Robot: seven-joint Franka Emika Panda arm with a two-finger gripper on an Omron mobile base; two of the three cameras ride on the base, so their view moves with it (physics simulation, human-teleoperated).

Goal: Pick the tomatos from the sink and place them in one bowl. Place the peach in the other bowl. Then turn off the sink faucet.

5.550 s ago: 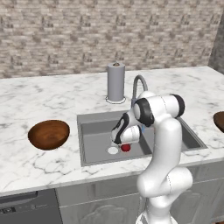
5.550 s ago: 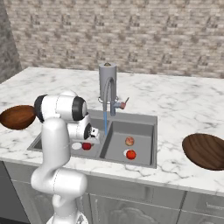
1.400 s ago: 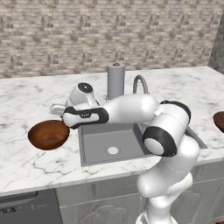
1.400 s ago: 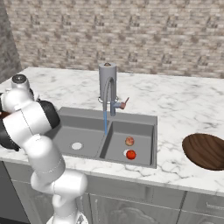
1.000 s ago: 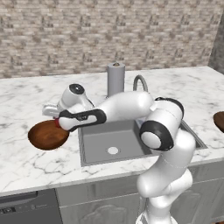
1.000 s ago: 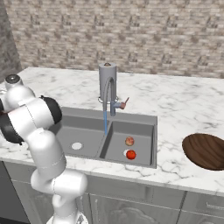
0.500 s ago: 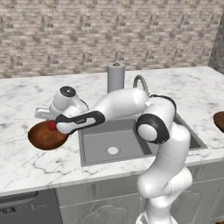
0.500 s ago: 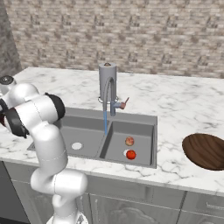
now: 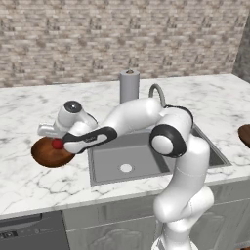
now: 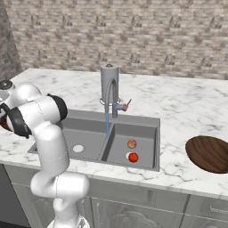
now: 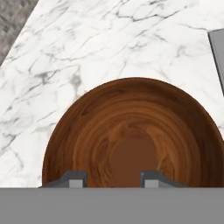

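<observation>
My gripper (image 9: 59, 144) is shut on a small bright-red tomato (image 9: 56, 143), held just above the left wooden bowl (image 9: 48, 153) on the counter. In the hand view the gripper (image 11: 113, 179) looks straight down into that bowl (image 11: 131, 127), and the held tomato is hidden there. A second tomato (image 10: 133, 157) and the pale peach (image 10: 132, 143) lie in the right basin of the grey sink (image 10: 87, 123). The other bowl (image 10: 209, 153) sits on the counter at the right. Water runs from the gooseneck faucet (image 10: 110, 92).
A grey upright cylinder (image 9: 129, 85) stands behind the sink. A brick wall backs the marble counter (image 9: 29, 110). The sink's corner (image 11: 217, 41) lies to the right of the bowl in the hand view. A dishwasher front (image 9: 31, 232) sits below the counter's left end.
The arm has swung further left with the tomato and now holds it over the left bowl. The fruits in the sink have not moved.
</observation>
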